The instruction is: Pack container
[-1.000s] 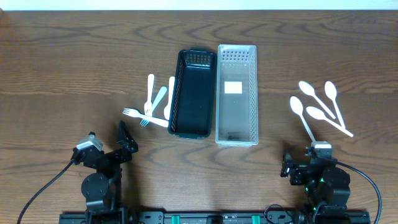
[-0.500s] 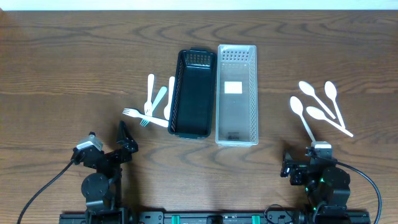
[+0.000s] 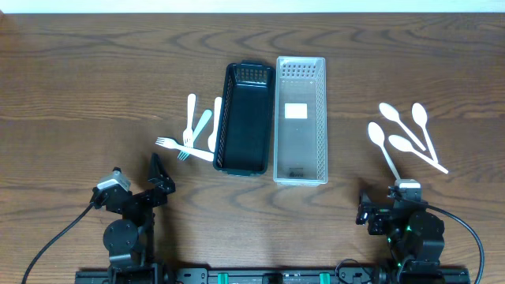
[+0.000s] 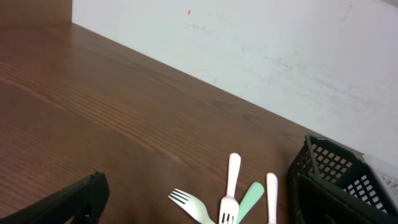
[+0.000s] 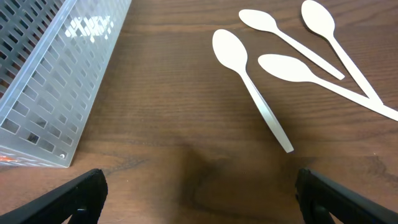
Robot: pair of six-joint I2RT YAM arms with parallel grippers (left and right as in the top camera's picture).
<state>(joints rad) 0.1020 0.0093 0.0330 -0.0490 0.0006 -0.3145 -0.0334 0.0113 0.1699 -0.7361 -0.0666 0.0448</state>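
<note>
A black mesh basket point(image 3: 245, 118) and a clear perforated container point(image 3: 300, 118) stand side by side at the table's middle; both look empty apart from a white label in the clear one. Several white and mint forks point(image 3: 193, 136) lie left of the basket and show in the left wrist view point(image 4: 230, 193). Several white spoons point(image 3: 406, 134) lie at the right and show in the right wrist view point(image 5: 249, 74). My left gripper point(image 3: 158, 177) is open and empty near the front left. My right gripper point(image 3: 371, 207) is open and empty, its fingers wide apart point(image 5: 199, 186) in front of the spoons.
A white wall point(image 4: 249, 50) borders the table's far edge. The black basket's corner point(image 4: 329, 180) is right of the forks. The clear container's wall point(image 5: 56, 81) is left of the right gripper. Bare wood lies between each gripper and its cutlery.
</note>
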